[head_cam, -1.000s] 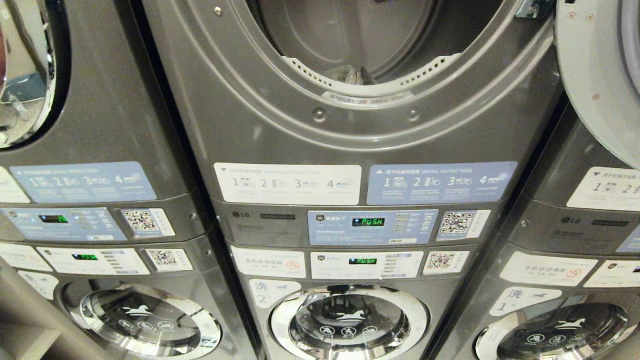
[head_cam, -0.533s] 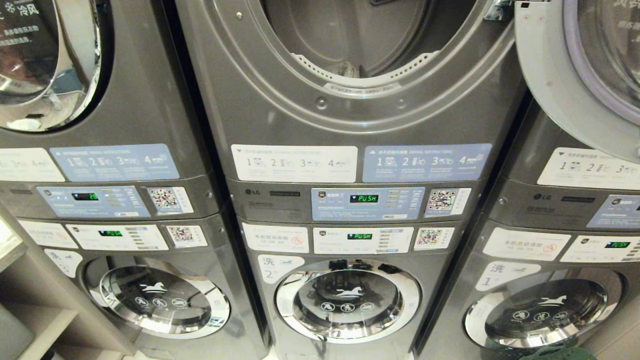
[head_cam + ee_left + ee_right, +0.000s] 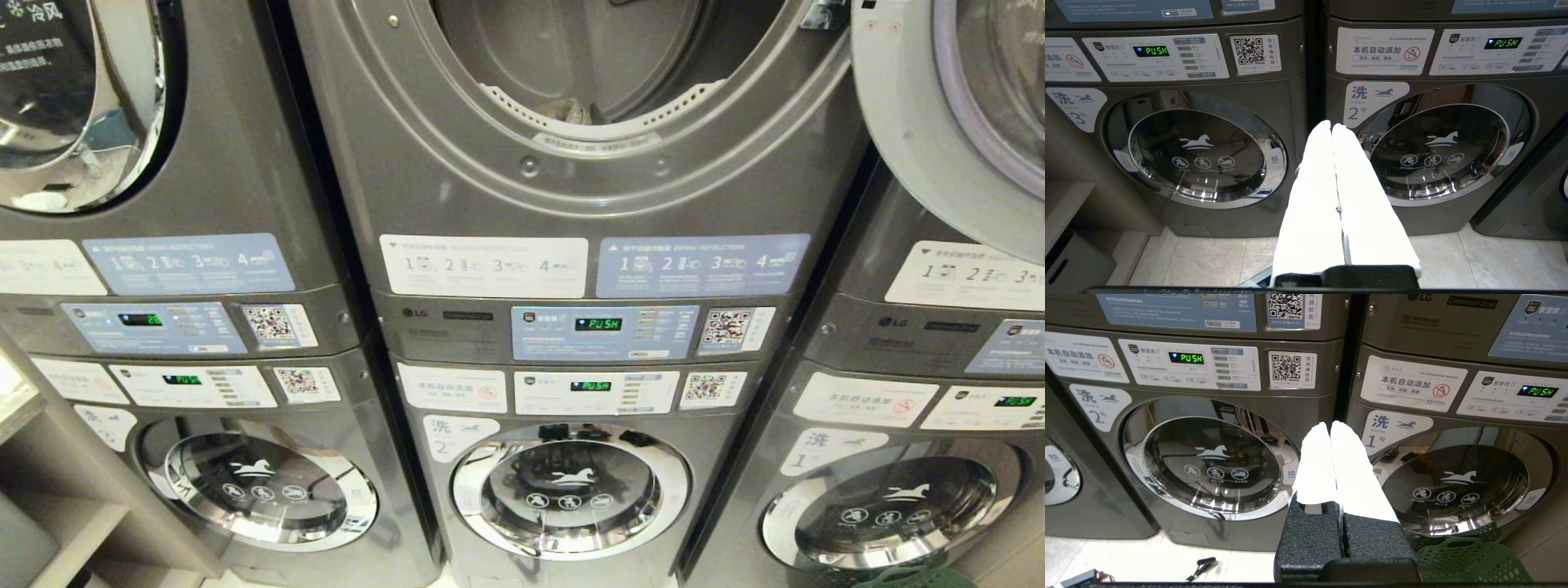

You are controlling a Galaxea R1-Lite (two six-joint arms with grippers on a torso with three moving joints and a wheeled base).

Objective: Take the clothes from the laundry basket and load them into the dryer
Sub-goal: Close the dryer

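Both end effectors, left [image 3: 1332, 127] and right [image 3: 1329, 425], were pressed together and empty, parked low before the washers, the green laundry basket [image 3: 1470, 561] just below the right one, ready for picking.

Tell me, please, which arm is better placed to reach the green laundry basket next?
Probably the right. The right gripper, shut and empty, has the green laundry basket just beside it on the floor. The left gripper, also shut, faces washers only, with no basket in its view.

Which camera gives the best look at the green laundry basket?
The right wrist view: the green laundry basket shows its meshed rim and wall. The head view catches only a sliver; the left wrist view shows none.
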